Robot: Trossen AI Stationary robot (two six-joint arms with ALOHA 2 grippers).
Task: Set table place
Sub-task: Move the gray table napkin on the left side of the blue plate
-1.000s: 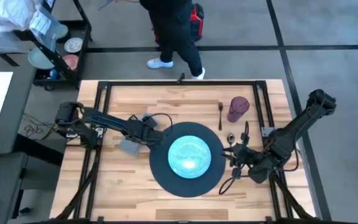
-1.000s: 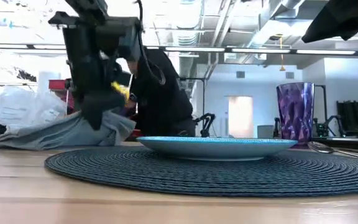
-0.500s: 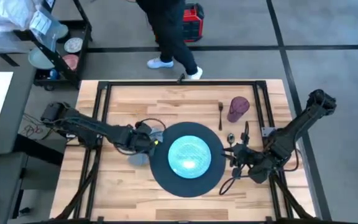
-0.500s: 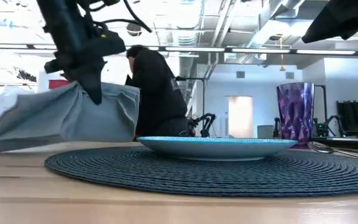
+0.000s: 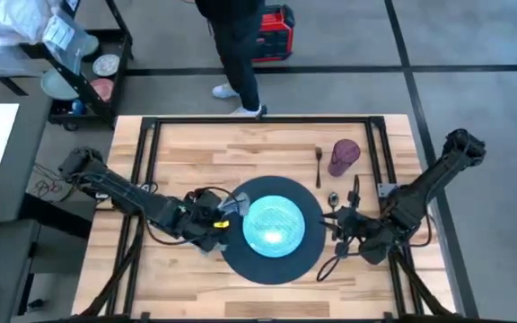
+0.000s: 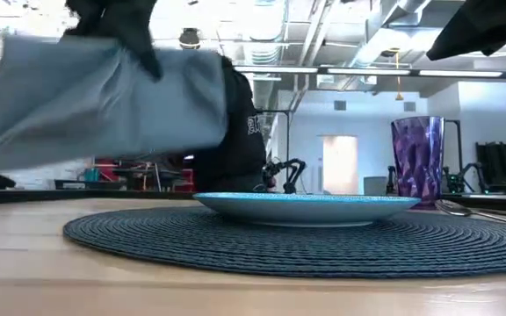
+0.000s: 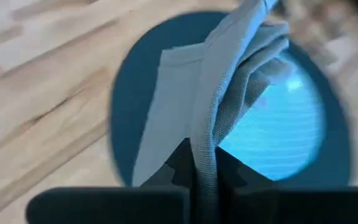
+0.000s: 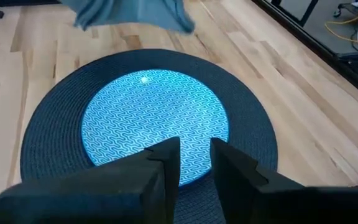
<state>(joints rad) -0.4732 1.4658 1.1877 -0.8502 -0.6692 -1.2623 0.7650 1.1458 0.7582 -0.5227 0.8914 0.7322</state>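
Note:
My left gripper [image 5: 215, 218] is shut on the grey napkin [image 6: 104, 96] and holds it in the air over the left rim of the dark round mat [image 5: 240, 260]. The teal plate [image 5: 274, 224] rests flat on the middle of the mat. The purple cup [image 5: 344, 155] stands upright at the far right, with the fork [image 5: 319, 164] lying on the table beside it and the spoon [image 5: 333, 199] lying nearer the mat. My right gripper [image 8: 194, 163] waits just right of the mat, open by a narrow gap with nothing between its fingers. My left gripper pinches a bunched fold of the napkin [image 7: 205, 158] between its two fingers, several layers together. The fingers come from above. The napkin hangs below them in loose folds, its lower edge [image 6: 95, 158] lifted clear of the table and the mat.
A person [image 5: 240, 40] stands just beyond the table's far edge. A cart with dishes [image 5: 79, 76] stands off the far left corner. Bare wood [image 5: 196, 144] lies left of and behind the mat.
My left gripper has gone up and toward the table's near edge, along the mat's left rim, staying shut on the napkin. The napkin lay bunched on the table, then trailed one end on it, and now hangs fully clear.

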